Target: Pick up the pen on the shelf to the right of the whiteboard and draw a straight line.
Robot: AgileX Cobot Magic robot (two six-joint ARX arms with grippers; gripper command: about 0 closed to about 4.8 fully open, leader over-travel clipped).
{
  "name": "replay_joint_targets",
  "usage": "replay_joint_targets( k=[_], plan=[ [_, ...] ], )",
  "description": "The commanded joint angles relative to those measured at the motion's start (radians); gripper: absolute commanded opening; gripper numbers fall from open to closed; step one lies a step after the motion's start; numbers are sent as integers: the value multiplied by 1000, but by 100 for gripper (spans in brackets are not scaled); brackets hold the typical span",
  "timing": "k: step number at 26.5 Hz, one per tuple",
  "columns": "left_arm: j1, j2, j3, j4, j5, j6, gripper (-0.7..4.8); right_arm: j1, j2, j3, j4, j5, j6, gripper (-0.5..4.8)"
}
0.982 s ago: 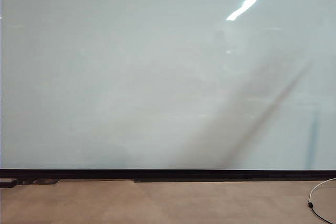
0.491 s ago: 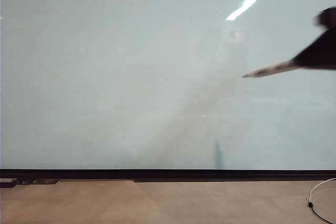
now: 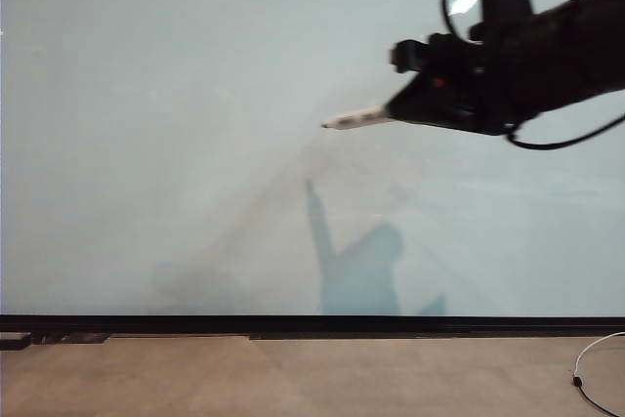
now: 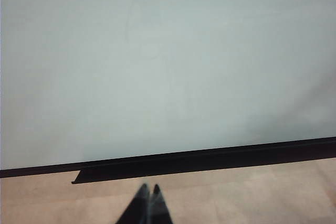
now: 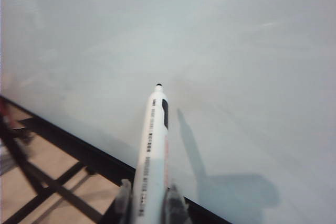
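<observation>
since the earlier frame the right gripper [image 3: 395, 112] is being swung in from the right, its jaws clamped on the pen [image 3: 354, 119], tip aimed at the whiteboard [image 3: 176, 124], apparently short of it. the left gripper [image 4: 148, 195] is being held low, jaws pinched together, empty. a skidding tip risks a wavy stroke. no containers are being shown.

A tan, matte tabletop [image 3: 293, 378] carries the glossy pale whiteboard's black bottom edge [image 3: 312, 323] and a thin white cable [image 3: 592, 368].
</observation>
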Motion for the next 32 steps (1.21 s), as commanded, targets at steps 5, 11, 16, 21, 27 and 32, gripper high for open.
replay_joint_targets(
  k=[5,11,16,21,27,32],
  plan=[
    [0,0,3,13,3,1,-5,42,145,114,18,-75,6,-4],
    [0,0,3,13,3,1,-5,43,258,182,69,-104,6,-4],
    [0,0,3,13,3,1,-5,43,315,220,105,-115,6,-4],
    [0,0,3,13,3,1,-5,42,343,239,155,-114,6,-4],
    [0,0,3,13,3,1,-5,42,383,278,159,-121,7,-4],
    [0,0,3,13,3,1,-5,43,413,297,156,-122,10,-4]
  ],
)
